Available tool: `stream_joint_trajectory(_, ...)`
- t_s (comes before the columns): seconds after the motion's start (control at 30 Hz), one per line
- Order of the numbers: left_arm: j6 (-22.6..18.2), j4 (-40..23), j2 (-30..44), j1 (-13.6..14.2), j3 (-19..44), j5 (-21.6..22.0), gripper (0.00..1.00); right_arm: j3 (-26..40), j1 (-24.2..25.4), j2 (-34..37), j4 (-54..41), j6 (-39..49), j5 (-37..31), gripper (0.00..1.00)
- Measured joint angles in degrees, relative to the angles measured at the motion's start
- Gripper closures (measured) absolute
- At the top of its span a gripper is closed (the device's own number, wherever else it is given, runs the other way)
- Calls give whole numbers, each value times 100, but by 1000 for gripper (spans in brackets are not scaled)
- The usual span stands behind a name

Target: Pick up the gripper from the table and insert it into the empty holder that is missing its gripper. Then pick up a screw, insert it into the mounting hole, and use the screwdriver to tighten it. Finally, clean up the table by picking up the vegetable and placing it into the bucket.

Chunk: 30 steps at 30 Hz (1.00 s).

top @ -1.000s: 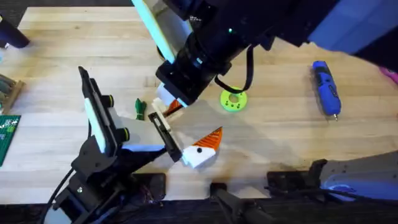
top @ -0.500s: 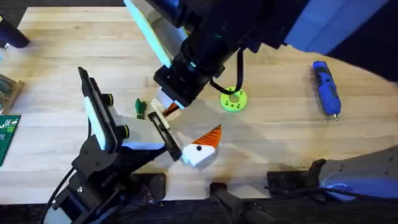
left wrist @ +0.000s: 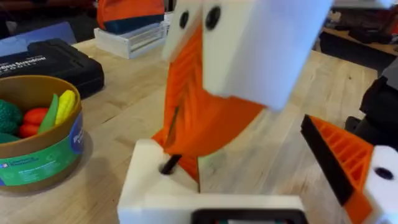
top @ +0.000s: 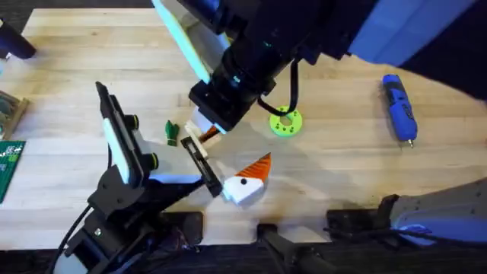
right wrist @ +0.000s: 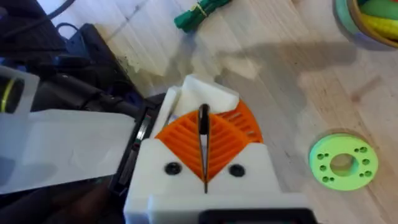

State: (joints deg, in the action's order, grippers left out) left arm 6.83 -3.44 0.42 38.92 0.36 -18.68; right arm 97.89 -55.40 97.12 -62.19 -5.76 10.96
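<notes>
My right gripper (top: 202, 132) reaches across the middle and is shut on a thin dark screw (right wrist: 203, 134) held between its orange pads. Its tip rests on the white finger block (left wrist: 152, 186) on one side of my left gripper (top: 222, 164). The screw's end meets a dark hole (left wrist: 168, 165) in that block. The left gripper is open, with its other white-and-orange finger (top: 249, 181) well apart. The dark-green vegetable (top: 170, 133) lies on the table just left of the grippers. The blue screwdriver (top: 399, 106) lies far right. The bucket (left wrist: 37, 140) holds toy vegetables.
A lime-green disc with holes (top: 285, 122) lies just right of the right gripper. In the left wrist view a black case (left wrist: 53, 62) sits behind the bucket. A green circuit board (top: 7, 169) is at the table's left edge.
The right arm shifted slightly left and nearer between one second and half a second ago, then held still. The left arm has not moved.
</notes>
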Motion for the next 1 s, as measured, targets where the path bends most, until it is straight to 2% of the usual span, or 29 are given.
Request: stream_joint_trajectory(1.0, -44, 10, 1, 7, 0, -90, 10, 140, 0, 0, -199, -1, -20, 994)
